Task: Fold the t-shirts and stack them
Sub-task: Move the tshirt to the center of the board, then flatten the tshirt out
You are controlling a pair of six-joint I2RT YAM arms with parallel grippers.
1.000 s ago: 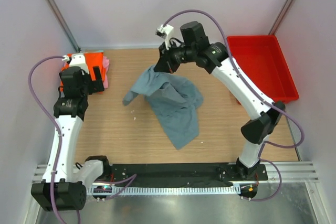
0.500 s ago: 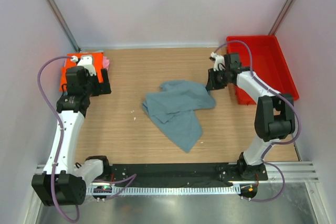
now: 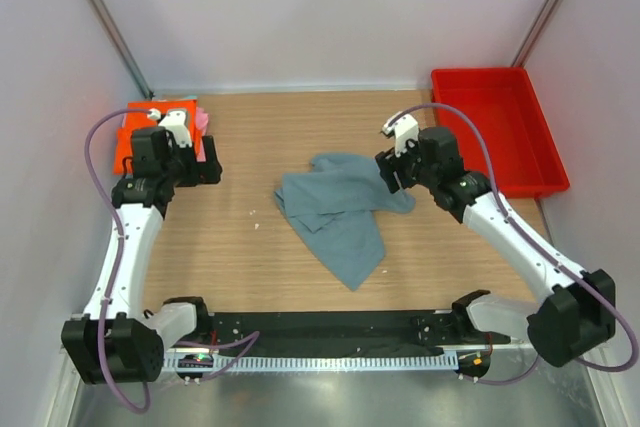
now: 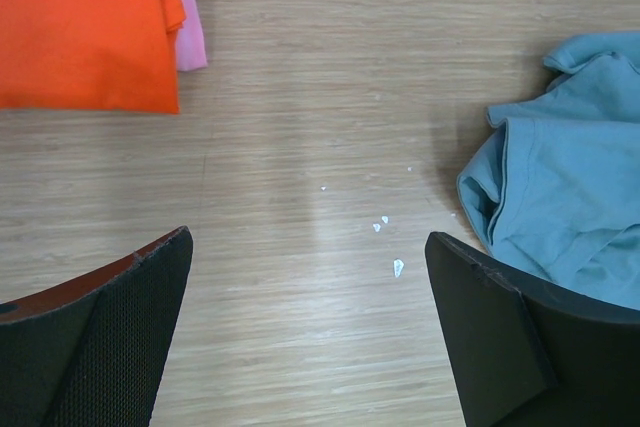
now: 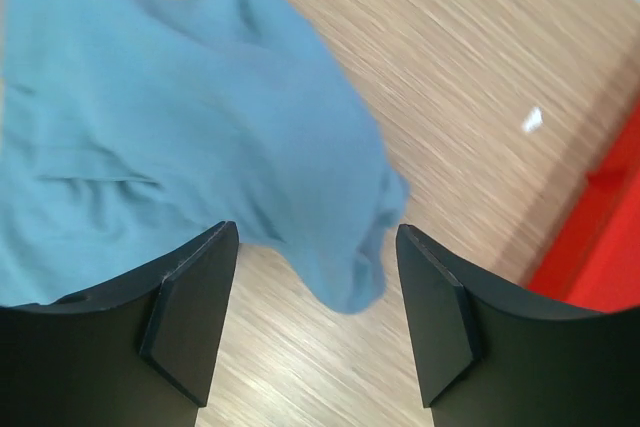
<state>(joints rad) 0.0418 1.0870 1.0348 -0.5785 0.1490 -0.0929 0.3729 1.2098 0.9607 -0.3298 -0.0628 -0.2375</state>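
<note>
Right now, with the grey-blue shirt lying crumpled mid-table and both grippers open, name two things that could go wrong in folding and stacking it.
1. The grey-blue shirt lies bunched, with layers overlapping. The right gripper, open over its right edge, may pinch several layers and fold it crooked.
2. The orange shirt sits on the pink shirt. The left gripper, open nearby, could snag that stack when it moves.

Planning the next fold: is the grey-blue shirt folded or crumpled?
Crumpled: the grey-blue shirt lies bunched in loose, uneven overlapping layers.
</note>
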